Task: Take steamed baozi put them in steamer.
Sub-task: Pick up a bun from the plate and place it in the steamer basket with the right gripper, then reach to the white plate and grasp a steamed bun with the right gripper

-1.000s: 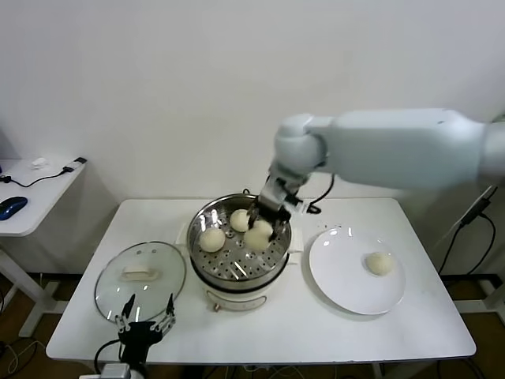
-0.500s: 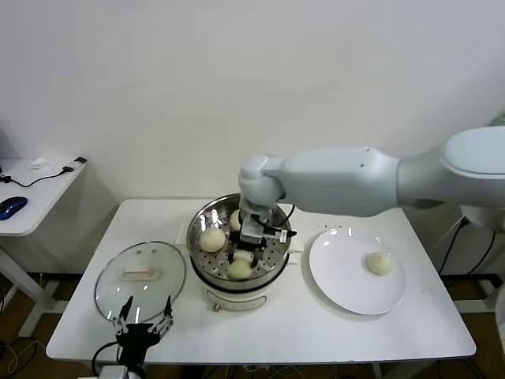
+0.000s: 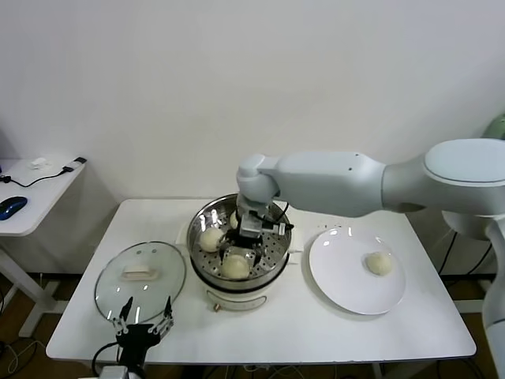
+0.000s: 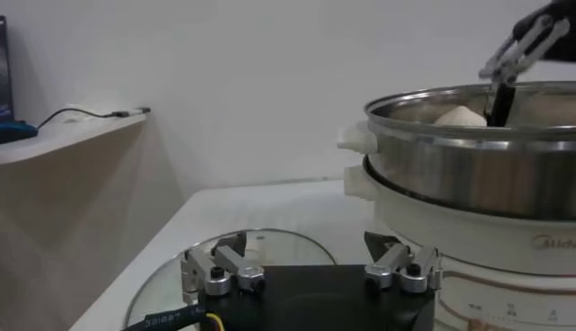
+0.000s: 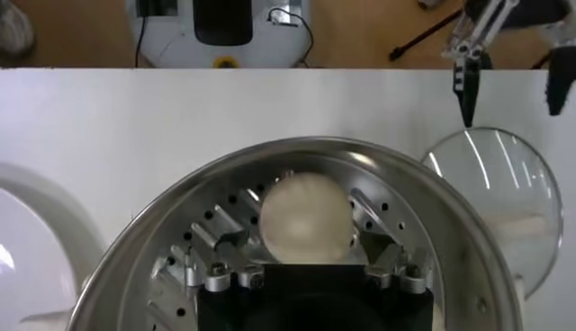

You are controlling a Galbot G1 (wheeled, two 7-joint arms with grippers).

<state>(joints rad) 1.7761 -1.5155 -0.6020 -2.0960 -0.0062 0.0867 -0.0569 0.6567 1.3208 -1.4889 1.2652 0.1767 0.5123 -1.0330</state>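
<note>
The steel steamer (image 3: 207, 267) stands mid-table on its white base. Three baozi are inside: one at the left (image 3: 211, 239), one at the back mostly hidden by the arm, and one at the front (image 3: 235, 269). My right gripper (image 3: 239, 254) reaches down into the steamer with its fingers spread either side of the front baozi (image 5: 304, 220), which rests on the perforated tray (image 5: 396, 216) with small gaps to both fingers. A fourth baozi (image 3: 379, 264) lies on the white plate (image 3: 339, 268). My left gripper (image 3: 144, 317) is open and empty at the table's front left.
The round glass lid (image 3: 140, 276) lies flat left of the steamer, just beyond the left gripper; it also shows in the left wrist view (image 4: 261, 247). A side table with a mouse (image 3: 12, 207) and cables stands far left.
My right gripper has carried a baozi from the steamer's back right to its front, lowered it onto the tray, and its fingers now stand apart from it. The left arm has not moved.
</note>
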